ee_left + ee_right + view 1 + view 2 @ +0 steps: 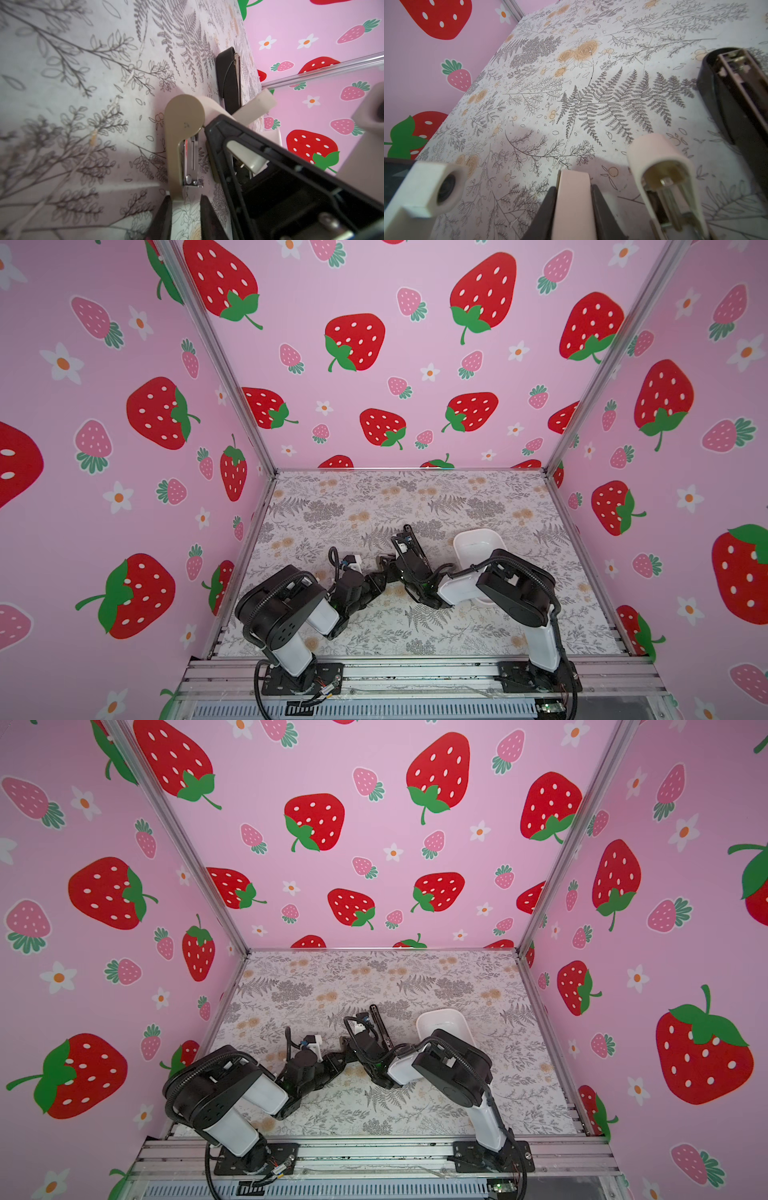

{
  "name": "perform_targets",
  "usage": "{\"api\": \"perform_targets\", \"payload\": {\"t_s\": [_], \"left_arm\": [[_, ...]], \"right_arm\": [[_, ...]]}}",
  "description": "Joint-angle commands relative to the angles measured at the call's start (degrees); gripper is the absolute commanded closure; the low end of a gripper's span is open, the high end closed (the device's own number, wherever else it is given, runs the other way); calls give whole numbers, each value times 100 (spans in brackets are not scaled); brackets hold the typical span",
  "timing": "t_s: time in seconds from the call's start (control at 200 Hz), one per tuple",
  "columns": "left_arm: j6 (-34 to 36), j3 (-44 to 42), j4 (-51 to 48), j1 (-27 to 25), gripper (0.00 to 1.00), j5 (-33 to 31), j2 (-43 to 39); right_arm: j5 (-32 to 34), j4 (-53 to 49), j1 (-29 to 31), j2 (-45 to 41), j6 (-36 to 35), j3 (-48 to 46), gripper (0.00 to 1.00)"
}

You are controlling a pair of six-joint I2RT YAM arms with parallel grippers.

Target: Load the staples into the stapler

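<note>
The stapler [182, 116] lies splayed open in the middle of the counter [62, 104], your right gripper [573, 187] clamped on its pale arm and your left gripper [185, 196] narrowly parted around its end, so hold it steady, channel upward, before fetching staples, none visible.

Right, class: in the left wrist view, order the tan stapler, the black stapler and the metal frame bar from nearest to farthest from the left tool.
1. tan stapler, right at the left tool.
2. black stapler, on the table beyond it.
3. metal frame bar, against the pink wall.
</note>
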Motion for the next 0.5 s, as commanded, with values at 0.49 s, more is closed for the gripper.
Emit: {"api": "perform_targets", "payload": {"t_s": [0.49], "left_arm": [[412,-567,-4688,624,59,-719,-4225]], "right_arm": [[439,706,302,-348,-1449,-646,74]]}}
